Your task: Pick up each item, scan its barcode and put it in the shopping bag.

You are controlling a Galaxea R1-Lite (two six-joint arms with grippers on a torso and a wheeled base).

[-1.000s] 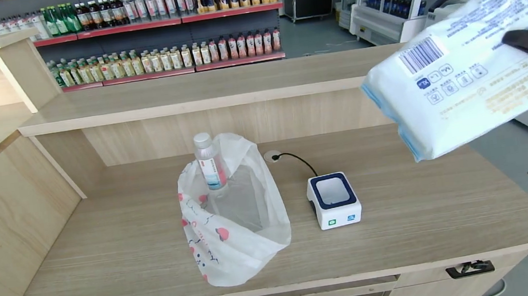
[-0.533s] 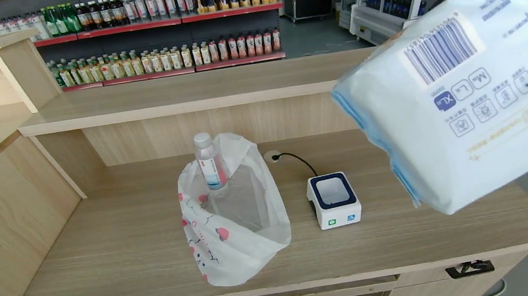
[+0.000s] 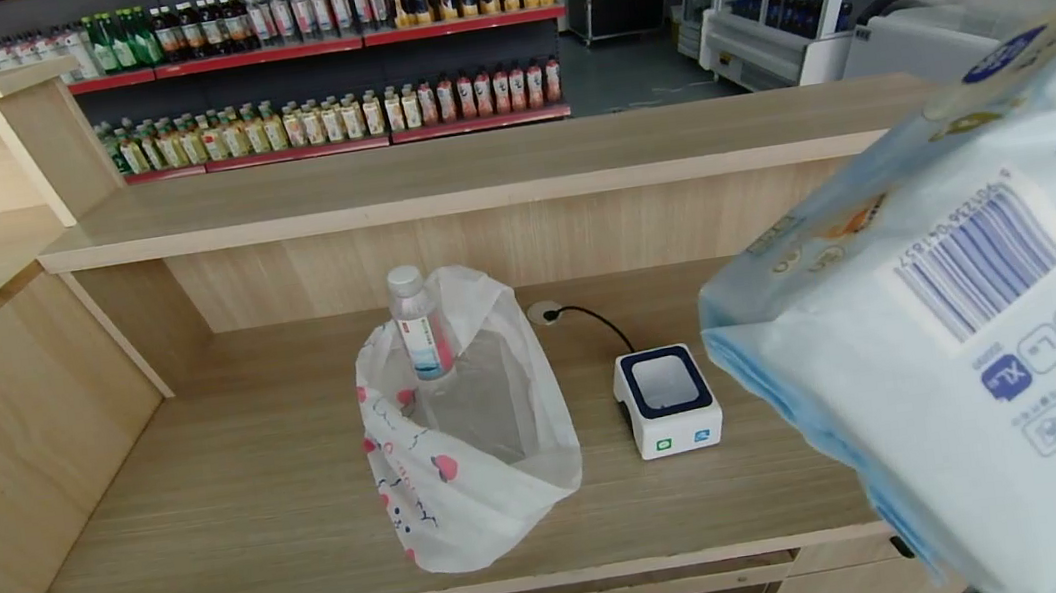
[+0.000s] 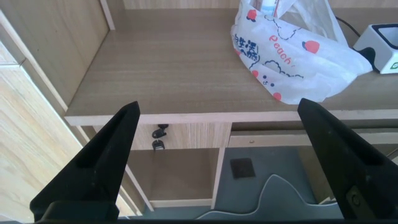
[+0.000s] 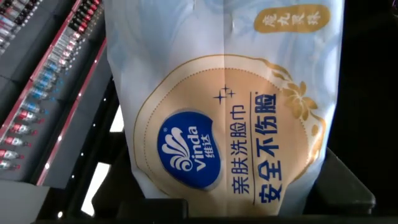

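A shop checkout counter (image 3: pixel 240 493) of pale wood, seen from above. The right gripper (image 5: pixel 242 193) holds a pack of tissues (image 3: pixel 976 332), white with blue edges, raised close to the head camera. The pack sits between the right jaws. They appear clamped on it, though only dark edges of the fingers show either side of the wrapper. The pack's barcode (image 3: pixel 982 261) faces up towards the head camera.

Below the right jaws and towards the robot's left, a small white scanner (image 3: pixel 667 402) with a dark-framed window rests on the counter, well apart from the held pack. A black cable (image 3: pixel 597 323) runs from the scanner to a hole in the counter.

The left gripper (image 4: pixel 219 104) is held above the counter's height, in front of its edge, its jaws wide apart with nothing between them. Ahead of these jaws and lower down, a white shopping bag (image 3: pixel 471 445) with red prints stands open on the counter. A clear bottle (image 3: pixel 420 335) stands upright inside it. The scanner lies just to the right of the bag.
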